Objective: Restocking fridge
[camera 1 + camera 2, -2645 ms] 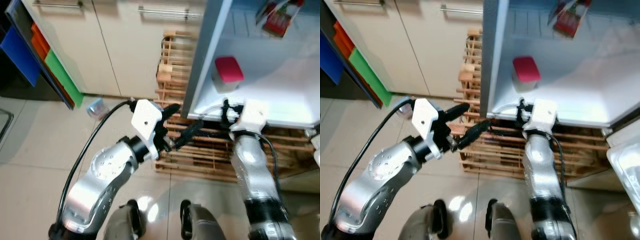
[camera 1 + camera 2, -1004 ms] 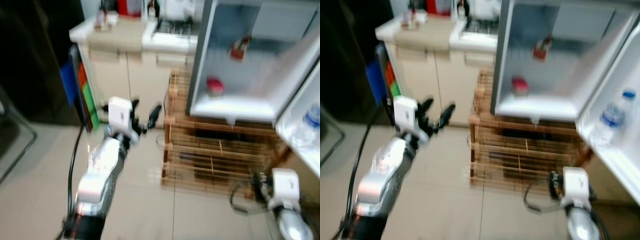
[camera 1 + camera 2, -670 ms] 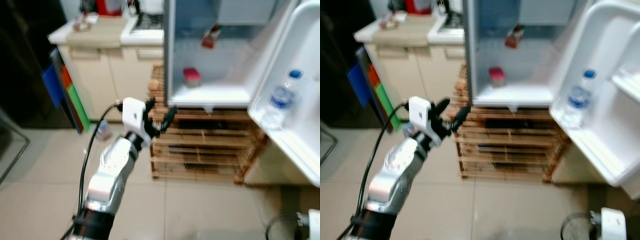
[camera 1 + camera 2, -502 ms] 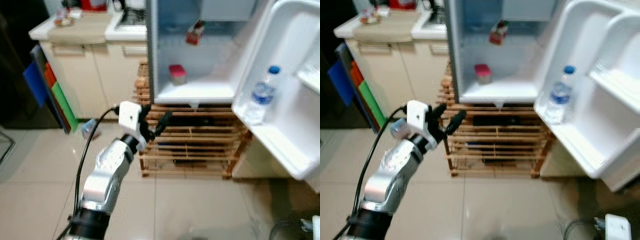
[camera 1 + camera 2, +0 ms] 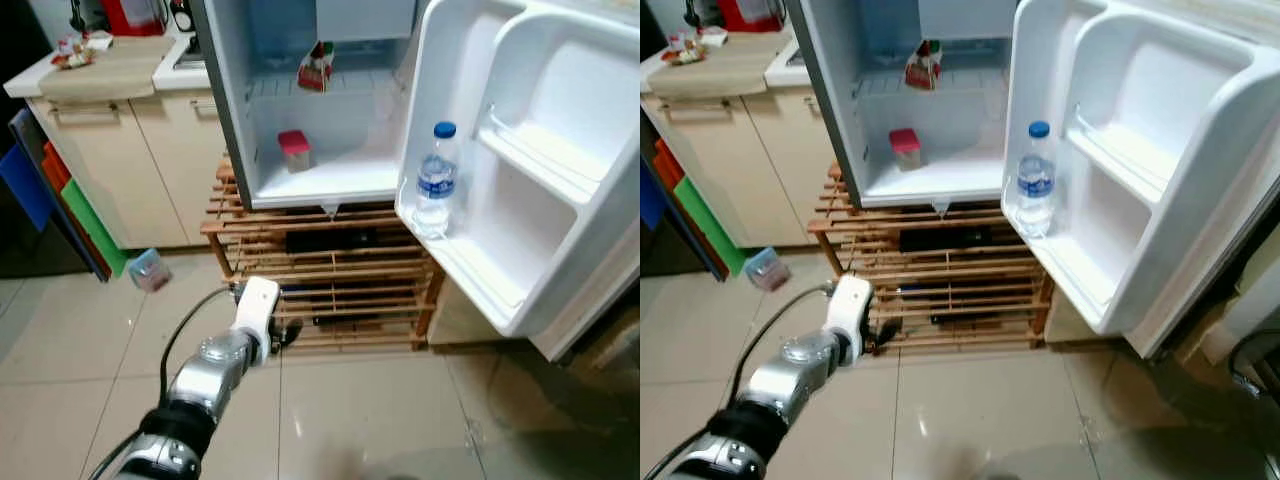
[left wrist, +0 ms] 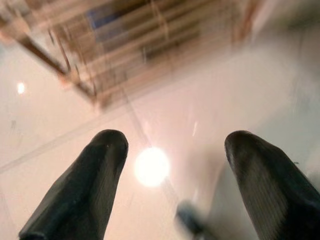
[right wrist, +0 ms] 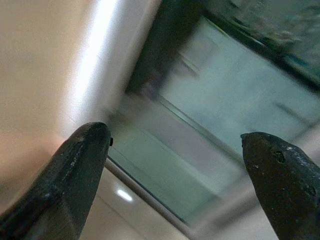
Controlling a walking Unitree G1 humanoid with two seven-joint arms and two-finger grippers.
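Left eye view looks down on a small white fridge (image 5: 240, 120) in the upper middle of the frame, its door (image 5: 540, 170) swung wide open toward the right. Inside, a little white tub with a red lid (image 5: 294, 150) stands on the smooth white floor of the compartment, and a red and white packet (image 5: 316, 66) sits on the wire shelf above it. A clear plastic water bottle (image 5: 434, 182) with a blue cap stands upright in the lowest door shelf. The fridge rests on a slatted wooden rack (image 5: 320, 290).

At upper left is a pale cabinet with a bench (image 5: 100, 70) on top, carrying small items too blurred to name. Flat blue, orange and green boards (image 5: 55, 195) lean against its side, and a small clear cup (image 5: 148, 270) lies on the glossy beige tiled floor (image 5: 380, 420).

Low in the frame, the silver left arm reaches forward, its left pincer (image 5: 285, 332) just before the rack. In the left wrist view, the left pincer's black fingers (image 6: 82, 190) are spread apart over the tiles, gripping nothing. In the right wrist view, the right pincer (image 7: 180, 170) is likewise spread wide and empty against blurred surfaces.
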